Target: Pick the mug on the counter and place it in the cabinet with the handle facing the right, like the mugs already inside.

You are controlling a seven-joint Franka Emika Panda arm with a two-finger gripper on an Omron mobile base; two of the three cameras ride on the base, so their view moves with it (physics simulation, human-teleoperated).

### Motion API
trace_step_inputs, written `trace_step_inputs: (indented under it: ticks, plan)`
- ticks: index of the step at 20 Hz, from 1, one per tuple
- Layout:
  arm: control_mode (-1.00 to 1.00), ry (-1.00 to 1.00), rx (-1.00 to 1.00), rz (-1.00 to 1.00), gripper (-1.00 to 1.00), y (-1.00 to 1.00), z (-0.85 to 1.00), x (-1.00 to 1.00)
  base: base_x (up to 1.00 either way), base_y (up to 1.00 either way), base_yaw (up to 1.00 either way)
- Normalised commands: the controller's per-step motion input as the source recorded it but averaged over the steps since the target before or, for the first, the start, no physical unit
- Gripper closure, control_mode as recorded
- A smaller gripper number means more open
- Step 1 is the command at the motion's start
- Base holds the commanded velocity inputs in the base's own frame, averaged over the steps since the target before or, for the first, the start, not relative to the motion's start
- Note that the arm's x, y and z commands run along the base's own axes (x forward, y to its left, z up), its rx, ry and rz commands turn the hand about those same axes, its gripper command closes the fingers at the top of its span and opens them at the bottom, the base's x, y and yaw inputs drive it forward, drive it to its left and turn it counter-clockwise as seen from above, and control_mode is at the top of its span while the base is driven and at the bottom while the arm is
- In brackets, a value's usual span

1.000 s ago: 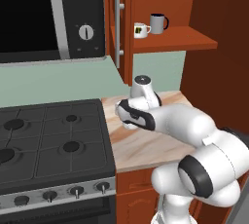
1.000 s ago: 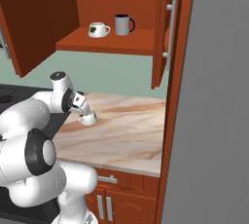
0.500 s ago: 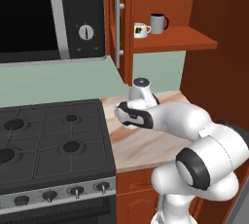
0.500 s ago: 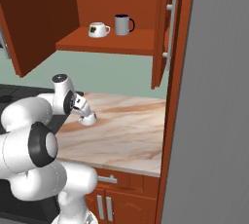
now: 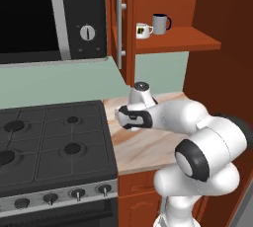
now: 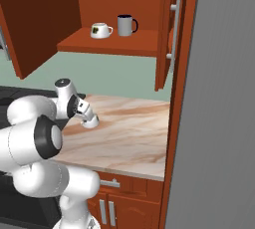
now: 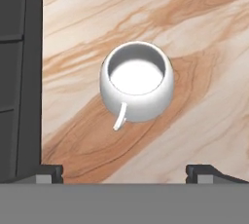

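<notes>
Gripper (image 7: 124, 172) spread wide above mug (image 7: 137, 81), empty; handle (image 7: 119, 116) toward one finger — risk of knocking it askew.

A: Where is the mug (image 7: 137, 81)?

B: Upright on the counter (image 7: 204, 47), seen from straight above, its open mouth toward the camera and its inside bare and white.

A: And the handle (image 7: 119, 116)?

B: A thin white loop on the mug's lower-left side, toward the fingertips (image 7: 48, 173).

A: How does the gripper (image 7: 124, 174) stand?

B: Spread wide, one tip below-left of the mug, one below-right, both clear of it.

A: Anything else?

B: The stove (image 7: 19, 77), left of the mug, bordering the counter.
</notes>
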Motion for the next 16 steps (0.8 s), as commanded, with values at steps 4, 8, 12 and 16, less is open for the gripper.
trace_step_inputs:
  ticks: [4,8,12,16]
  plan:
    - [-1.00,0.00,0.00,0.00,-1.00,0.02,-0.11,0.13,0.00,0.00,0.00]
    - [-1.00,0.00,0.00,0.00,-1.00,0.00,-0.10,0.14,0.00,0.00,0.00]
    - [-1.00,0.00,0.00,0.00,-1.00,0.00,-0.12,0.13,0.00,0.00,0.00]
    - [-1.00,0.00,0.00,0.00,-1.00,0.00,-0.13,0.13,0.00,0.00,0.00]
